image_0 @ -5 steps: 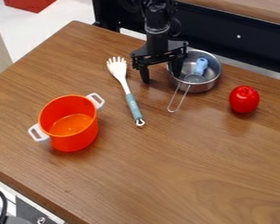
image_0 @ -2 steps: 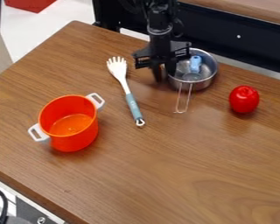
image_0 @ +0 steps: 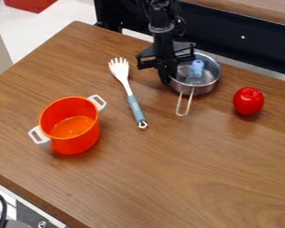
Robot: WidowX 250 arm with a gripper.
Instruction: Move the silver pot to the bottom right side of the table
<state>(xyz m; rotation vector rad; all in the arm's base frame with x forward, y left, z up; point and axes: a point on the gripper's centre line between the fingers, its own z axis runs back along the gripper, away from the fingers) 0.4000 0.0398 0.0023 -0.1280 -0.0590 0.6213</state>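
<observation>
Camera view: the claw [image_0: 166, 80] grips the silver pot [image_0: 205, 89] by its rim, something blue [image_0: 197, 67] inside the pot.

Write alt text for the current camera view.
A black robot gripper pinches the left rim of a silver pot holding a blue object, near the back of a wooden table. To the left are a pasta fork and an orange pot; to the right, something red and round.

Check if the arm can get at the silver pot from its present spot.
Probably yes. The pincer is right at the left rim of the silver pot; the white fork-like tool lies clear of both. The pot's wire handle sticks out over the near rim, off to one side.
</observation>
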